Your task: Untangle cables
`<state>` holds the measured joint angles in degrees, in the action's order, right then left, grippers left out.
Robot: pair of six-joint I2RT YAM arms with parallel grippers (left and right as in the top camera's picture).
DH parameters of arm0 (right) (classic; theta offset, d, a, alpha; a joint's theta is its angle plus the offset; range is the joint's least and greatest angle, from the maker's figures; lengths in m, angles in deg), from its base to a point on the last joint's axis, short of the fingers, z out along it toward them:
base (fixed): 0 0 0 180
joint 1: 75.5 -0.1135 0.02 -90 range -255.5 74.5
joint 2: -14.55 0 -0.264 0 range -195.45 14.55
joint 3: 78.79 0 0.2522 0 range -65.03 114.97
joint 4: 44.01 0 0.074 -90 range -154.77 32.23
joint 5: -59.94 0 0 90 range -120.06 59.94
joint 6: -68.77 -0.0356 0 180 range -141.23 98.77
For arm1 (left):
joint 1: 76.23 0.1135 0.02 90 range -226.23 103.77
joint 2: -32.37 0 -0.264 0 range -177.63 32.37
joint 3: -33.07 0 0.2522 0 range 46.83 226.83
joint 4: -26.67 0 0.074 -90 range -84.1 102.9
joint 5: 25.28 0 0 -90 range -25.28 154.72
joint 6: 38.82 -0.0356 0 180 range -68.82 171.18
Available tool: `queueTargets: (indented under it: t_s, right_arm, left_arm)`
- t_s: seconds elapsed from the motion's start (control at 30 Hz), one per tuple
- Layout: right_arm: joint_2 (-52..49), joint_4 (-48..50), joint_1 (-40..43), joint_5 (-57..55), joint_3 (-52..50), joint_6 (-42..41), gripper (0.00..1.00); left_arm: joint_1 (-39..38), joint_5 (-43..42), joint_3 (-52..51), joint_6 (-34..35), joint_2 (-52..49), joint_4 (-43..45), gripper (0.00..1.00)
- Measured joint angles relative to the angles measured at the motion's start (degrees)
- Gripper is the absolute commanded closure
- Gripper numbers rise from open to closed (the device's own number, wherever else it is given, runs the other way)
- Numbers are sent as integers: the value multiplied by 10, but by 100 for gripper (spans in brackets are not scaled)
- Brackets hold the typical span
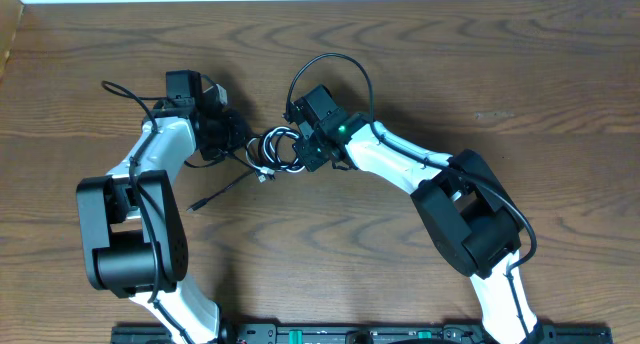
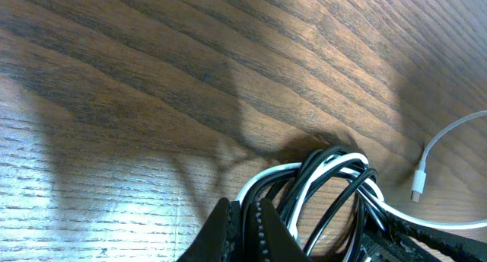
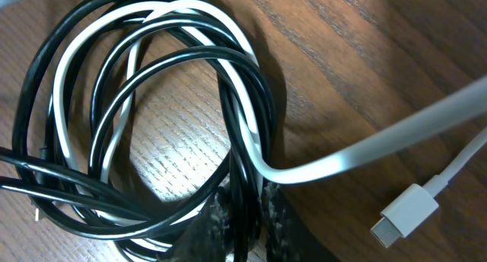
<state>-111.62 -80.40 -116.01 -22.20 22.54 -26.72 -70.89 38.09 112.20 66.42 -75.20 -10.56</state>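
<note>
Overhead: the counter point(image 1: 480, 74) has open wood to the right and toward the far edge, which runs along the top of the frame; a side edge shows at upper left. Both arms crowd the middle, with their bases at the near edge. The cables point(image 1: 275, 149) lie as a small coil mid-counter, directly between the left pincer point(image 1: 240, 142) and the right pincer point(image 1: 303, 152), met by both. One black tail point(image 1: 215, 192) leaves the coil, its long axis slanting toward near-left, and its end lies loose on the wood.

Left wrist: the left pincer point(image 2: 242, 209) is clenched, its tips at the coil's rim. Whether a strand is nipped, cannot tell. White and black loops arch just beyond the tips. The white plug point(image 2: 417, 192) lies apart to the right, pointing down-frame.

Right wrist: the right pincer point(image 3: 245, 197) is narrowly open around black strands of the coil. The loops spread up-left from the tips. The white cable point(image 3: 365, 148) sweeps off to the right, and its plug lies flat nearby, pointing lower left.
</note>
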Motion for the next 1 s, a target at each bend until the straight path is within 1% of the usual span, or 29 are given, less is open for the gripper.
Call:
queueTargets:
  t_s: [0.17, 0.23, 0.33, 0.37, 0.4, 0.5, 0.63, 0.77, 0.83, 0.87, 0.9, 0.93, 1.0]
  right_arm:
    - [0, -1, 1, -6, 0, 1, 71]
    - [0, -1, 2, -9, 0, 1, 68]
    - [0, -1, 2, -11, 0, 1, 69]
    - [0, -1, 2, -11, 0, 1, 68]
    - [0, -1, 2, -11, 0, 1, 68]
    - [0, -1, 2, -12, 0, 1, 68]
    - [0, -1, 2, -13, 0, 1, 69]
    - [0, -1, 2, -13, 0, 1, 69]
    - [0, -1, 2, -13, 0, 1, 75]
    - [0, -1, 1, -12, 0, 1, 83]
    - [0, -1, 1, -12, 0, 0, 94]
    - [0, -1, 1, -11, 0, 2, 98]
    - [0, -2, 1, -13, 0, 0, 98]
  left_arm:
    - [0, 0, 0, 0, 0, 1, 83]
    - [-1, 0, 0, 0, 0, 1, 83]
    - [-5, 0, 0, 0, 0, 2, 83]
    - [-9, 0, 0, 0, 0, 2, 78]
    - [-14, 0, 0, -1, 0, 2, 77]
    - [-28, 2, 0, 0, 0, 7, 77]
    - [-43, 19, 0, 1, 0, 9, 91]
    - [-47, 37, 0, 0, 0, 10, 92]
    - [-47, 41, 0, 0, 0, 10, 92]
    - [-47, 42, 0, 0, 0, 10, 92]
    - [-47, 43, 0, 0, 0, 10, 92]
    - [-48, 43, 0, 0, 0, 10, 92]
    - [-48, 45, 0, 0, 0, 10, 92]
